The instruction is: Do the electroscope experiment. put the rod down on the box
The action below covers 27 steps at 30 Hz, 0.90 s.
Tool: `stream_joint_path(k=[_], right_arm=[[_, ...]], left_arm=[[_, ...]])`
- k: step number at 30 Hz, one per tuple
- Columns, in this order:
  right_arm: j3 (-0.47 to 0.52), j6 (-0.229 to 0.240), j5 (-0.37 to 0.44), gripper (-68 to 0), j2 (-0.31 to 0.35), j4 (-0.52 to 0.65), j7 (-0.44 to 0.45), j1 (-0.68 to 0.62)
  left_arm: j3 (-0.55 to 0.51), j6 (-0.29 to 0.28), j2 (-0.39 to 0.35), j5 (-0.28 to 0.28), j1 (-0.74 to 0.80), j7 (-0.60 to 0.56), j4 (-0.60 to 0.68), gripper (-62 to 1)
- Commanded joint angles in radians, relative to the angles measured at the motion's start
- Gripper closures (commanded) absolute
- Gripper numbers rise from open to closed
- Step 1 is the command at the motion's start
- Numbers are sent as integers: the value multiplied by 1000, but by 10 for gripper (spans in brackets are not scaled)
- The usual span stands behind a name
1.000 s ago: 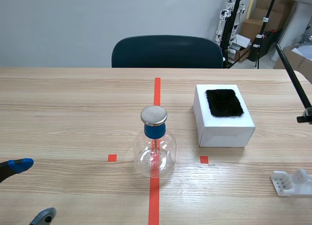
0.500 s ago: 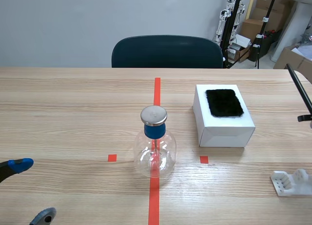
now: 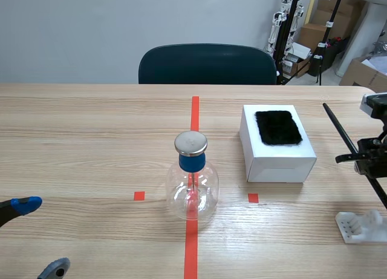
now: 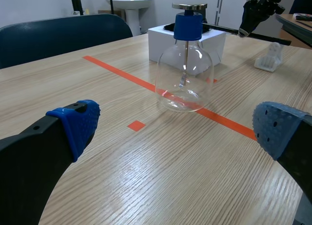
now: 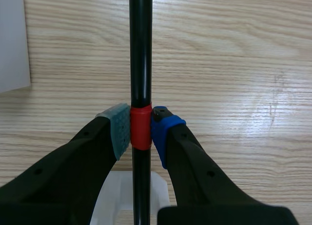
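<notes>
A thin black rod [image 3: 343, 135] with a red band [image 5: 142, 128] is pinched between the pads of my right gripper [image 5: 142, 127], which is shut on it above the table, to the right of the box. The white box [image 3: 277, 143] has a black fur patch [image 3: 277, 127] on its top. The rod slants from near the box's right side down toward the table's right edge. The glass flask electroscope [image 3: 191, 177] with a blue neck and metal cap stands on the red centre line. My left gripper [image 4: 175, 125] is open, low at the near left, with the flask [image 4: 184, 73] ahead of it.
A white plastic holder [image 3: 361, 226] lies at the near right of the table, under the rod's lower end. A dark chair [image 3: 207, 64] stands behind the far edge. Stands and cardboard boxes fill the room's back right corner.
The right arm has come further into view from the right, carrying the rod leftward and lower, closer to the box. The left gripper has stayed put.
</notes>
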Motion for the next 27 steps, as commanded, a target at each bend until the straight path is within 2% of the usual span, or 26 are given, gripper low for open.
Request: stream_joint_path(k=[1,8,16,22,27], right_arm=[[-1,-3,-2,-39,3,-11,8,43],[-72,-3,-5,-39,-30,-116,8,109],[-98,-3,-9,-42,-50,-135,25,113],[-102,-3,-20,-147,-47,-137,-29,112],[-102,-4,-19,-171,-38,-137,-69,94]], left_arm=[[-6,-6,-9,-10,2,-14,5,-623],[-6,-6,-9,-10,2,-14,5,-623],[-6,-6,-9,-10,2,-14,5,-623],[-6,-6,-9,-10,2,-14,5,-623],[-6,-6,-9,-10,2,-14,5,-623]])
